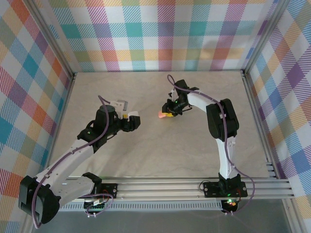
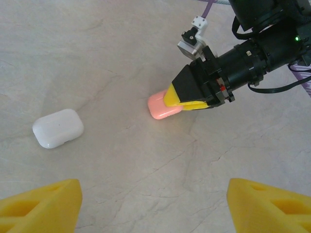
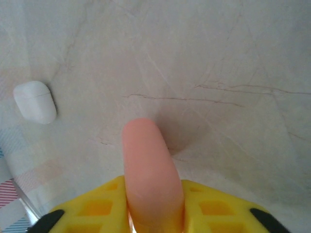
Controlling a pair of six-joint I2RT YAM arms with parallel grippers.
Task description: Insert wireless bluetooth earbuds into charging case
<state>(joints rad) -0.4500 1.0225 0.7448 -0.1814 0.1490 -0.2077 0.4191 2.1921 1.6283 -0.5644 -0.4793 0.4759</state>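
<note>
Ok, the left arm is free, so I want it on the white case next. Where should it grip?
Come straight down and pinch the white case across its shorter width, fingers on the two long sides. It lies flat, lid shut, with rounded corners that would likely slip.

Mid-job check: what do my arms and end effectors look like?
The left arm and right arm have white shells, black joints and a looping purple cable. The left end effector and right end effector carry yellow wedge-shaped fingers with cut-outs.
</note>
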